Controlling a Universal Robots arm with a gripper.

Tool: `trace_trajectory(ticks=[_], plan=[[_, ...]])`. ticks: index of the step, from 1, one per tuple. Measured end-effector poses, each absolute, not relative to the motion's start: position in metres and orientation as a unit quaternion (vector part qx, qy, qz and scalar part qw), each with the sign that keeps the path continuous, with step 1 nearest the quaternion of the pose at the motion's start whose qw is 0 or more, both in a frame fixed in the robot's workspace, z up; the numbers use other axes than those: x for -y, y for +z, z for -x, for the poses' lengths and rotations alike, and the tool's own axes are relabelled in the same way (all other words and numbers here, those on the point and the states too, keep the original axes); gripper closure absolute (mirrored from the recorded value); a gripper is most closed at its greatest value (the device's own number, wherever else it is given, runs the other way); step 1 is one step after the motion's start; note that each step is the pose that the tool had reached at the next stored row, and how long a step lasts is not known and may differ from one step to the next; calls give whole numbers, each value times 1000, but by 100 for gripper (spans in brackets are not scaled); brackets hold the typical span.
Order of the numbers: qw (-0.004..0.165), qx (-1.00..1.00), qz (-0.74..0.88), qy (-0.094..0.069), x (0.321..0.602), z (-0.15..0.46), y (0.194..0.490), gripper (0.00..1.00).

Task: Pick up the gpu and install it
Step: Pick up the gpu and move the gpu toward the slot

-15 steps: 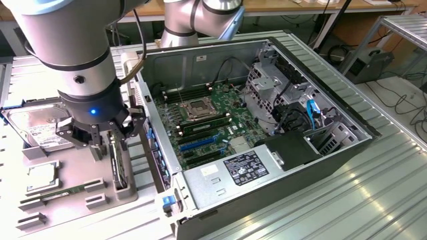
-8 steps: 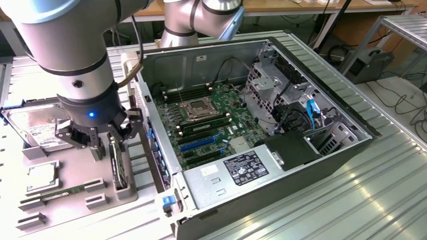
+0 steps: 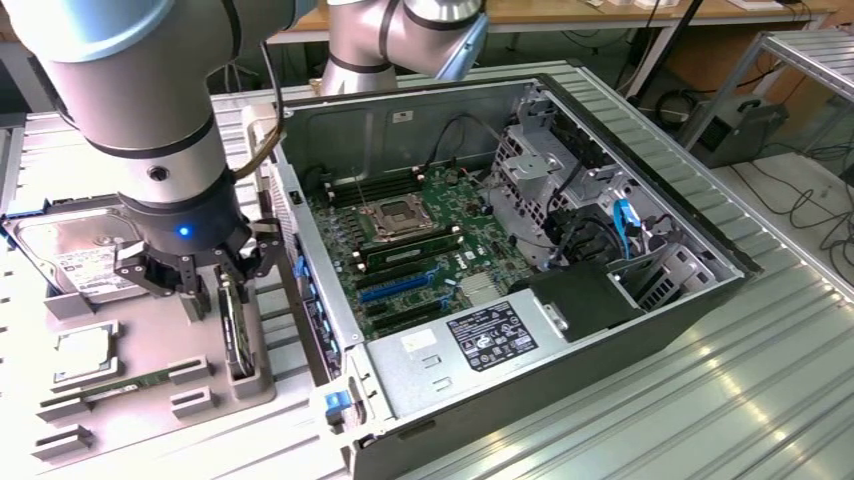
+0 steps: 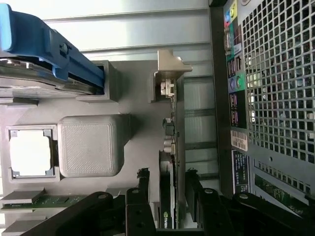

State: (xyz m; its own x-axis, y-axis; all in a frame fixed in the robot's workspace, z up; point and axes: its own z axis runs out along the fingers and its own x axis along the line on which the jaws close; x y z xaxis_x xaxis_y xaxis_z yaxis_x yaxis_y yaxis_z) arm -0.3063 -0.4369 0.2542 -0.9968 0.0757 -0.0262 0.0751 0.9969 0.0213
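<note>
Above the gray parts tray [image 3: 147, 320] just outside the computer case [image 3: 400, 115], the arm's gripper [image 3: 220, 290] hangs with its jaws spread apart. We see it straddling the gpu [image 3: 238, 345] rather than clamping it. The black card stands on its edge in a slot of the tray, on the tray's side nearest the case and parallel to the case's rear wall. In the wrist view one dark finger [image 4: 142, 184] sits on the card's far side from the case and its partner on the near side, with a sliver of daylight showing at each face. Nothing is gripped.

The relation that matters is already close: the card lies directly between the fingers. Its long axis runs along the gap between them and ends at the pale metal bracket [image 4: 170, 69], which stands clear of the fingers.

Farther from the case on the same tray sit a processor chip [image 3: 84, 357], a green memory stick [image 3: 127, 385] and a hard drive [image 3: 74, 262], all well apart from the fingers. The tightest neighbour is the case's perforated rear panel [image 4: 275, 98], just beside the outer finger. Inside the open case the motherboard [image 3: 414, 250] lies exposed, and we judge the task to be at the pick-up stage, with the card not yet lifted.
</note>
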Motion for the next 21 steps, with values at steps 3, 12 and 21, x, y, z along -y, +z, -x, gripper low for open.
trace_trajectory(ticks=[3, 12, 21], plan=[[14, -999, -38, 10, 437, 307, 250, 58], [13, -999, -38, 10, 436, 307, 241, 58], [13, -999, -38, 10, 436, 307, 241, 74]])
